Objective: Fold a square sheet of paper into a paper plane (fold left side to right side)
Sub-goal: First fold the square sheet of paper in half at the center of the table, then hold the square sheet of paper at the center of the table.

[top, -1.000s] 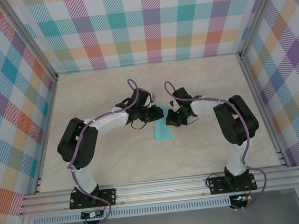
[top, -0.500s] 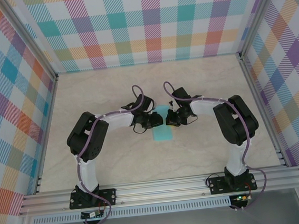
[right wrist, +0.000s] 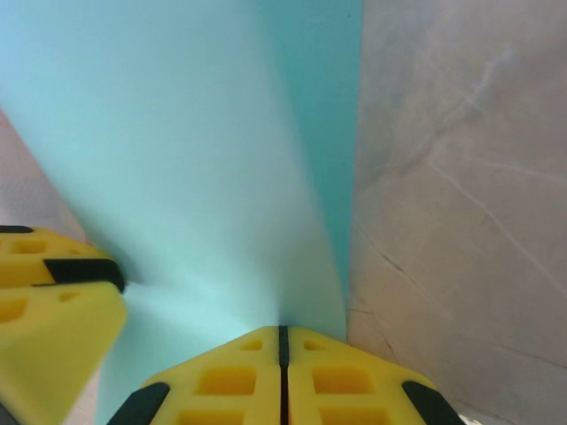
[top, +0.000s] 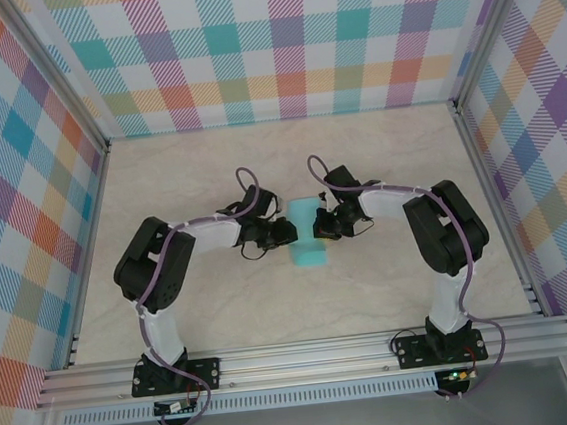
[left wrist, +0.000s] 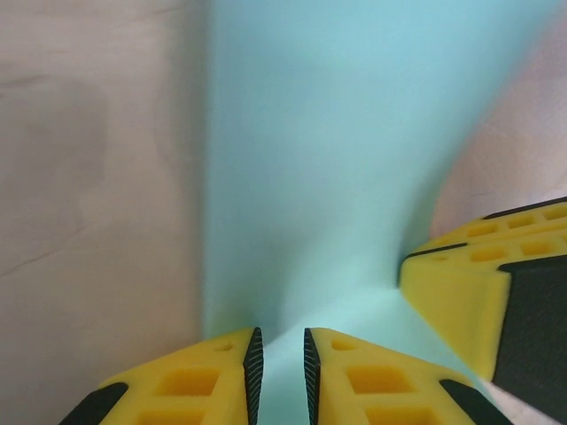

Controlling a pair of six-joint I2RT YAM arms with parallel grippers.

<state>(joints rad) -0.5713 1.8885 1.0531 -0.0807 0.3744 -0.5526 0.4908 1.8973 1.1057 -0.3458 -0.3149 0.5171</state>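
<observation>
Right gripper (right wrist: 283, 341) is clamped on the square sheet of paper (top: 307, 238); left gripper (left wrist: 279, 354) is part open by its opposite edge above the table (top: 392, 292).

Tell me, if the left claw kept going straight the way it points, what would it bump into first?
Probably the turquoise paper: the left gripper points steeply down at it, though depth is unclear.

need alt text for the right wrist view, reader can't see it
A thin turquoise sheet of paper runs up the frame from the right gripper, whose yellow fingers are shut together on its near edge. The left gripper's yellow finger touches the paper at lower left, and pale marbled tabletop lies to the right.
</observation>
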